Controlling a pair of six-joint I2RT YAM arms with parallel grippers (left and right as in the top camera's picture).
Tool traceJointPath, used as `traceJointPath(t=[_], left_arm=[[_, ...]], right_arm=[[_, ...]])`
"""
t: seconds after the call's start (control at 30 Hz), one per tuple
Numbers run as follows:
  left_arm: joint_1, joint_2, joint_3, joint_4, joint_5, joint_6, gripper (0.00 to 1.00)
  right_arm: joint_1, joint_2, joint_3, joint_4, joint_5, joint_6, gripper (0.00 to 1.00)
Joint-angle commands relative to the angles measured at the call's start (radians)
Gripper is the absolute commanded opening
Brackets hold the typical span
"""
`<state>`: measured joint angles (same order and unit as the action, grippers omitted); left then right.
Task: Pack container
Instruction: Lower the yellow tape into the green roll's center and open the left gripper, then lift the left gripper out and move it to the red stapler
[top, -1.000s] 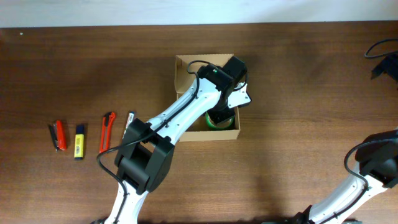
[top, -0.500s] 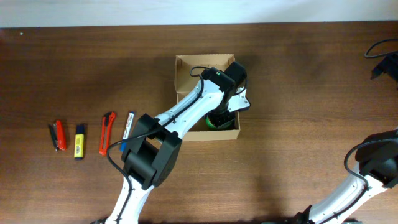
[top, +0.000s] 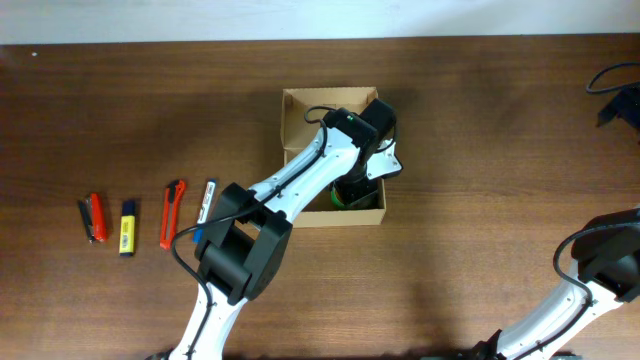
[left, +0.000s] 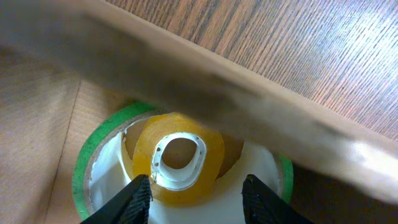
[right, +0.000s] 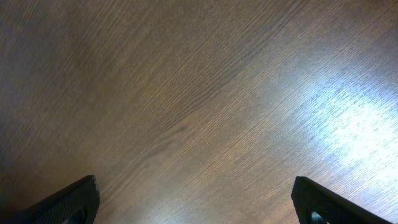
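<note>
The container is an open tan cardboard box at the table's middle. My left gripper reaches down into its right half. In the left wrist view the left gripper is open just above a yellow tape roll that sits inside the hole of a larger green-edged tape roll. The left finger is at the yellow roll's edge and the right finger stands apart from it. The box wall crosses that view, blurred. A bit of the green roll shows overhead. My right gripper is open over bare wood.
Left of the box lie a red cutter, a yellow marker, an orange utility knife and a dark pen. The right arm stands at the right edge. A white wall runs along the far table edge.
The left arm shifted a little to the right over the box between one second and half a second ago. It has held still since. The right arm has not moved.
</note>
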<state>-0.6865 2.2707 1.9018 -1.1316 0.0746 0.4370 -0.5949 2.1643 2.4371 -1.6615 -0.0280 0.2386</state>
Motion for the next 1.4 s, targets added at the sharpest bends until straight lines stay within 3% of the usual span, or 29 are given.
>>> traceJointPath(t=[0.0,0.13,0.37,0.47,0.7,0.97,1.1,1.2,1.37], left_arm=[[0.001,0.004,0.014,-0.005,0.008,-0.004,0.34],[0.001,0.003,0.059,-0.032,0.006,-0.006,0.15],[0.002,0.003,0.135,-0.074,-0.042,-0.045,0.02],[0.002,0.0,0.171,-0.097,-0.069,-0.056,0.02],[0.051,-0.146,0.191,-0.143,-0.321,-0.138,0.02],[0.311,-0.471,0.153,-0.126,-0.39,-0.194,0.04],[0.499,-0.641,0.028,-0.077,-0.386,-0.209,0.04],[0.652,-0.761,-0.155,-0.003,-0.376,-0.216,0.1],[0.829,-0.87,-0.459,0.129,-0.235,-0.216,0.34]], right_arm=[[-0.001,-0.028,-0.003,0.0,0.006,0.001,0.99],[-0.001,-0.028,-0.003,0.0,0.006,0.001,0.99],[-0.001,-0.028,-0.003,0.0,0.006,0.002,0.99],[-0.001,-0.028,-0.003,0.0,0.006,0.001,0.99],[-0.001,-0.028,-0.003,0.0,0.006,0.001,1.0],[-0.001,-0.028,-0.003,0.0,0.006,0.001,0.99],[-0.001,-0.028,-0.003,0.0,0.006,0.001,0.99],[-0.001,-0.028,-0.003,0.0,0.006,0.001,0.99],[-0.001,-0.028,-0.003,0.0,0.006,0.001,0.99]])
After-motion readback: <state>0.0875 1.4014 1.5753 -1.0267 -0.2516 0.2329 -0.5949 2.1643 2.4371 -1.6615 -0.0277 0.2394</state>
